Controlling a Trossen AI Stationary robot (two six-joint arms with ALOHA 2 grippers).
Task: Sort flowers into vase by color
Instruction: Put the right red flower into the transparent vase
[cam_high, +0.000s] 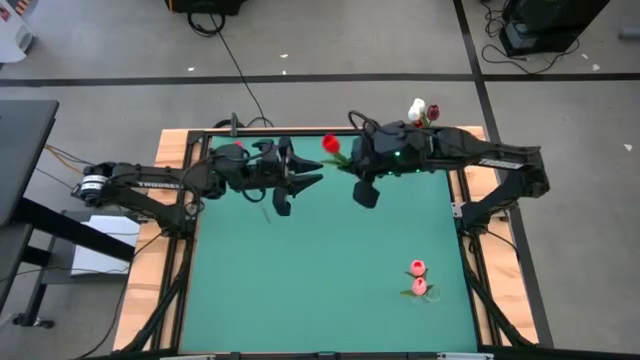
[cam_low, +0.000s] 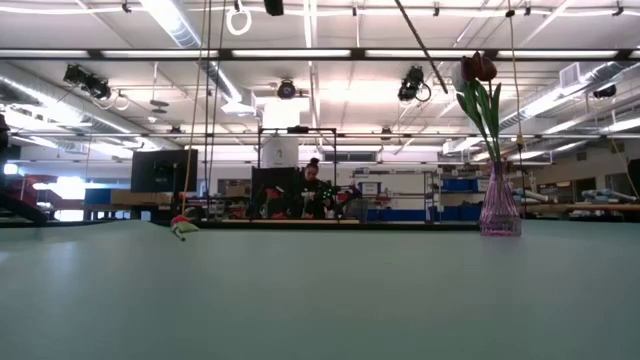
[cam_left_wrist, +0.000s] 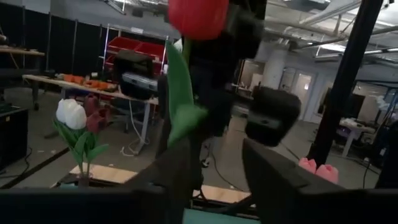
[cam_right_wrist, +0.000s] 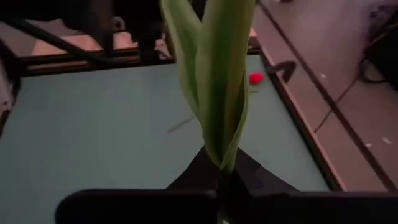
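We have a red tulip (cam_high: 331, 144) held in the air near the table's far edge, its stem and long green leaves (cam_right_wrist: 214, 74) rising straight out of the right gripper (cam_right_wrist: 222, 177), whose fingers are clamped on the stem. The left gripper (cam_high: 300, 185) hangs just beside it, also off the table, its fingers spread apart and holding nothing. In the left wrist view the red head sits high in front of those spread fingers (cam_left_wrist: 283, 180).

At the far right corner stands the purple vase (cam_low: 499, 208), already holding a dark red tulip (cam_low: 478, 68) and a white tulip (cam_high: 416, 109). Two pink tulips (cam_high: 418, 278) stand in a clear vase on the green mat (cam_high: 320, 270) toward the near right, well apart from both arms.

We judge this as mid-carry of the red flower. Next we need to swing it to a vase, stem down, and lower it into the neck.
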